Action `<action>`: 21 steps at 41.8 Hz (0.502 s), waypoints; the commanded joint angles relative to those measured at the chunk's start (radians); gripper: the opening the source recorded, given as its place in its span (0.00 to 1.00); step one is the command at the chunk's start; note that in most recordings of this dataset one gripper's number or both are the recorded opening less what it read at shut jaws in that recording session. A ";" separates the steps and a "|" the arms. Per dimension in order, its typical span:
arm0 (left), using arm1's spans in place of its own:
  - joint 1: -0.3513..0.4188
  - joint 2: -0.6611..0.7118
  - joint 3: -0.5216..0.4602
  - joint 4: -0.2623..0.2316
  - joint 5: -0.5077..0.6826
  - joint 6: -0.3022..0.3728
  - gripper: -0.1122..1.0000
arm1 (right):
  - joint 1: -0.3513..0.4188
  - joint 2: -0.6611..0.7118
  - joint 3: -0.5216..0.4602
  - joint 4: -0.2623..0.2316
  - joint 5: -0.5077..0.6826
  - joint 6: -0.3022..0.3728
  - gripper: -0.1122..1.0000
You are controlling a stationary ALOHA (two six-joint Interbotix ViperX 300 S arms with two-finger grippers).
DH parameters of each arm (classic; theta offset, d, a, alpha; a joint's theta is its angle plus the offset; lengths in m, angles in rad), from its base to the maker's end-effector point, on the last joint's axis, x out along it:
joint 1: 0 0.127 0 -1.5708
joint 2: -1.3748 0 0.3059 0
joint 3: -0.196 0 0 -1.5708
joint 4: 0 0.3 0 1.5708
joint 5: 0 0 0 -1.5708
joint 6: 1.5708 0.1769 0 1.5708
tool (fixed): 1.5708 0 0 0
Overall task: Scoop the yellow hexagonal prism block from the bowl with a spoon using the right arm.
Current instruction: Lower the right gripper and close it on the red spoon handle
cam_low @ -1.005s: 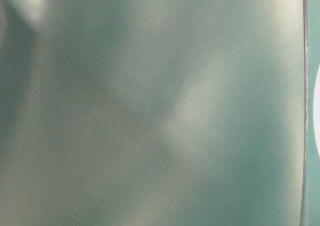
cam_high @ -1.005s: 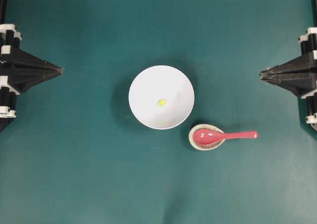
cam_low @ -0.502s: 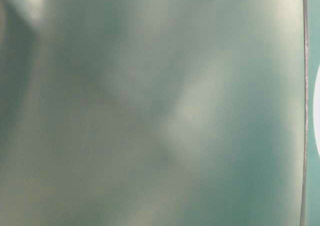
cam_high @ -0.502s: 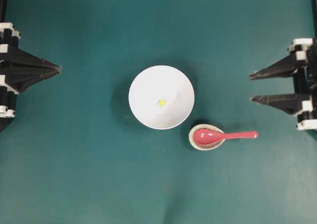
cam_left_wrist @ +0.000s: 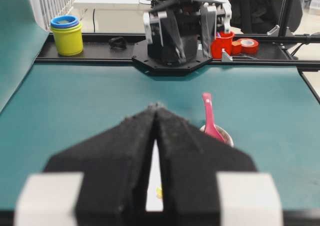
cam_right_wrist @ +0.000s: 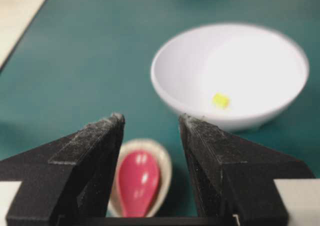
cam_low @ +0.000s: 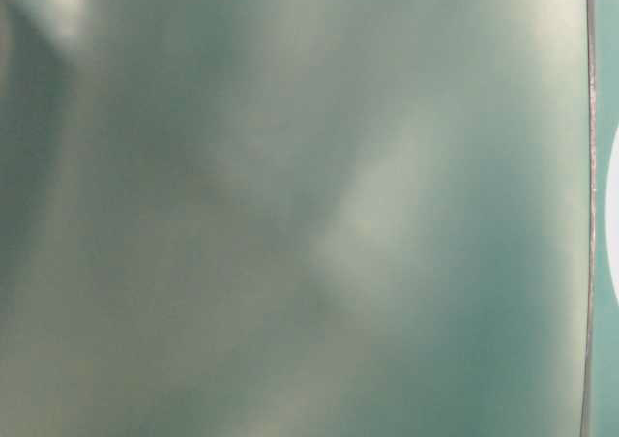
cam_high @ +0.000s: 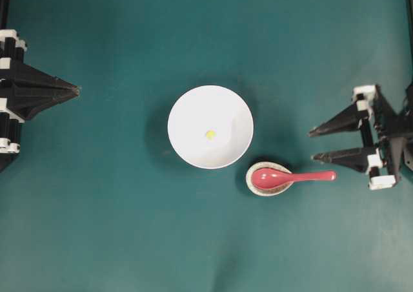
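The white bowl [cam_high: 210, 126] sits at the table's middle with the tiny yellow block [cam_high: 210, 134] inside it. It also shows in the right wrist view [cam_right_wrist: 230, 76] with the block [cam_right_wrist: 220, 100]. The red-pink spoon [cam_high: 290, 176] lies right of the bowl, scoop resting in a small beige dish [cam_high: 268, 179], handle pointing right. My right gripper [cam_high: 312, 145] is open and empty, just behind the spoon handle's end. In its wrist view [cam_right_wrist: 150, 118] the spoon scoop [cam_right_wrist: 137, 183] shows between the jaws. My left gripper [cam_high: 77, 90] is shut and empty at the far left.
The left wrist view shows the spoon [cam_left_wrist: 210, 121], the opposite arm's base [cam_left_wrist: 175, 31], a stack of yellow and blue cups [cam_left_wrist: 67, 33] and red items [cam_left_wrist: 235, 43] beyond the table's far edge. The table-level view is a blur of teal.
My right gripper has opened from shut and moved left and toward the spoon's handle. The left gripper, bowl, block and spoon have not moved.
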 commanded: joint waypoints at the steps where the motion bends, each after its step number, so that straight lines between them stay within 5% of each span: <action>1: 0.002 0.006 -0.020 0.003 -0.003 0.002 0.10 | 0.029 0.084 0.003 0.014 -0.103 0.011 0.60; 21: 0.002 0.011 -0.018 0.005 -0.003 0.003 0.10 | 0.206 0.477 0.003 0.153 -0.413 0.012 0.60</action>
